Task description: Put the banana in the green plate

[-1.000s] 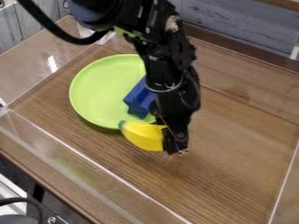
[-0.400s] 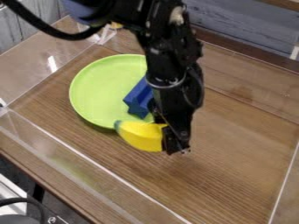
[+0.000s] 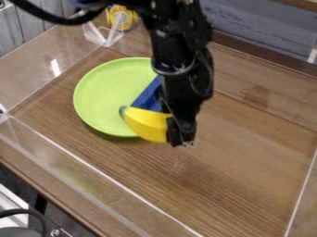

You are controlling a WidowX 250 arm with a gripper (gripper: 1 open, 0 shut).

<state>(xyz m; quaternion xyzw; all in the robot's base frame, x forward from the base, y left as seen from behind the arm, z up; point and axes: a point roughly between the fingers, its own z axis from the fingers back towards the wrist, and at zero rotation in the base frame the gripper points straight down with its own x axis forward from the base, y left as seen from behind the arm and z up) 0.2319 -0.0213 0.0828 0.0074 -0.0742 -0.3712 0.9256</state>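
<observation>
The yellow banana (image 3: 147,123) hangs just above the table at the near right rim of the green plate (image 3: 102,92). My gripper (image 3: 175,130) points straight down and is shut on the banana, its black fingers clamped on the fruit's right end. A dark-blue block (image 3: 150,94) lies on the plate's right side, partly hidden behind the arm. The plate's left and middle show bare green.
A clear plastic wall (image 3: 50,148) rings the wooden table (image 3: 235,157). A yellow object (image 3: 119,16) sits at the back beyond the wall. Bare wood lies to the right and in front of the gripper.
The gripper has risen with the banana and shifted slightly left toward the plate. The banana now overlaps the plate's rim more than before.
</observation>
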